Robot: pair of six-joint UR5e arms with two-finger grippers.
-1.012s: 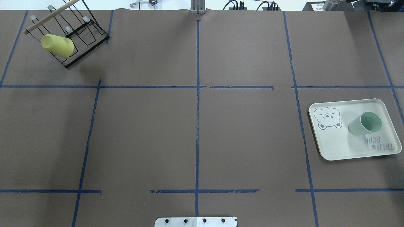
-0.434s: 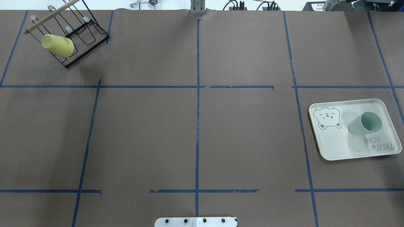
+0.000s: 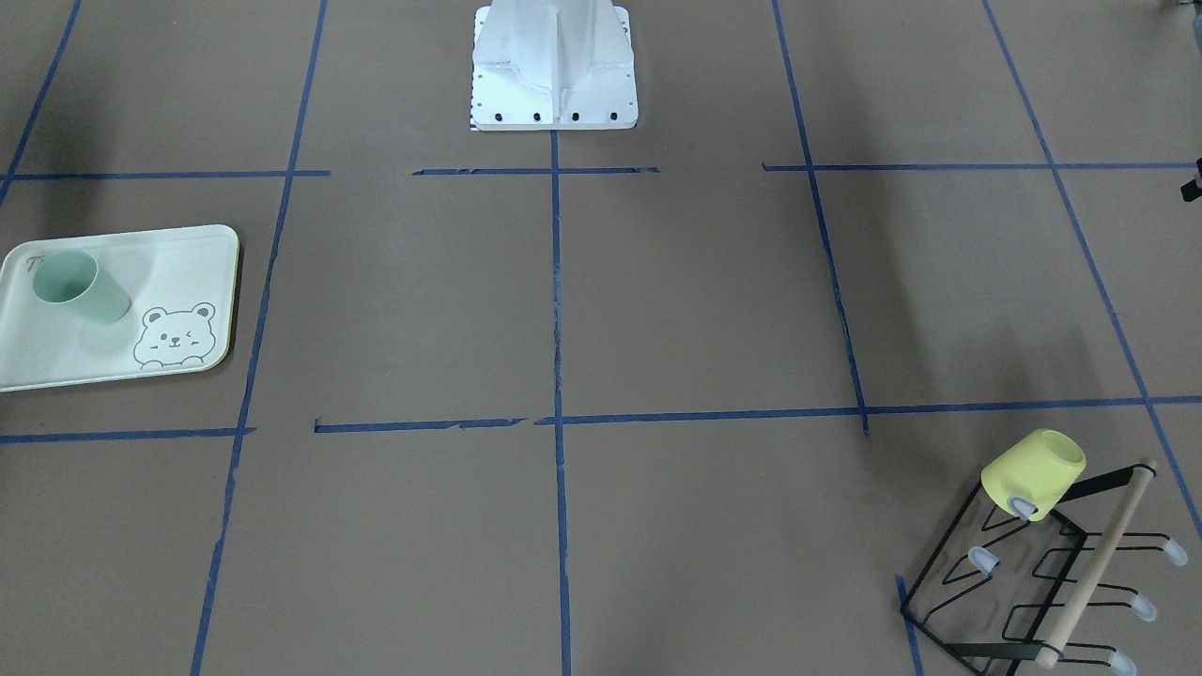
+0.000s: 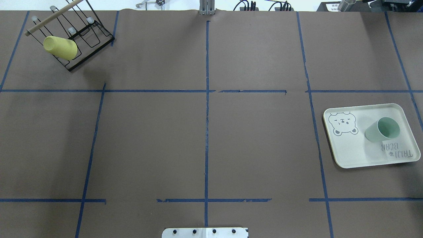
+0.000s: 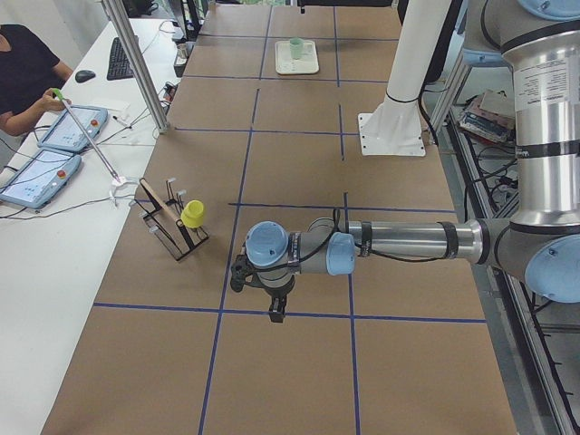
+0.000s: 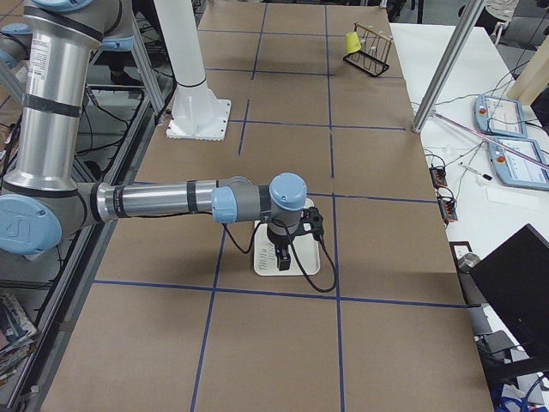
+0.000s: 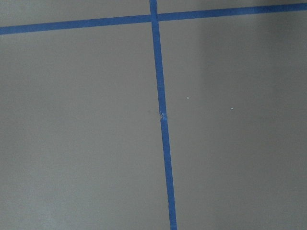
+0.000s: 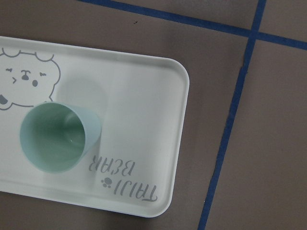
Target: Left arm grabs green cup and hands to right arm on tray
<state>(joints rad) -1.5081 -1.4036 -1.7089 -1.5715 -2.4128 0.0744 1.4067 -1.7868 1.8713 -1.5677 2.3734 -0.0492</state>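
Observation:
The green cup (image 4: pixel 382 129) stands upright, mouth up, on the tray (image 4: pixel 350 153) at the table's right side; both also show in the front view, the cup (image 3: pixel 80 286) on the tray (image 3: pixel 122 361). The right wrist view looks down on the cup (image 8: pixel 57 139) and tray (image 8: pixel 144 115), with no fingers in sight. My right gripper (image 6: pixel 281 257) hangs over the tray in the right side view; I cannot tell whether it is open or shut. My left gripper (image 5: pixel 274 314) hangs over bare table near the left end, far from the cup; I cannot tell its state.
A yellow cup (image 4: pixel 61 48) hangs on a black wire rack (image 4: pixel 84 33) with a wooden bar at the far left corner. The white robot base (image 3: pixel 554 66) stands at the near middle edge. Blue tape lines cross the brown table cover. An operator (image 5: pixel 27 77) sits beside the table.

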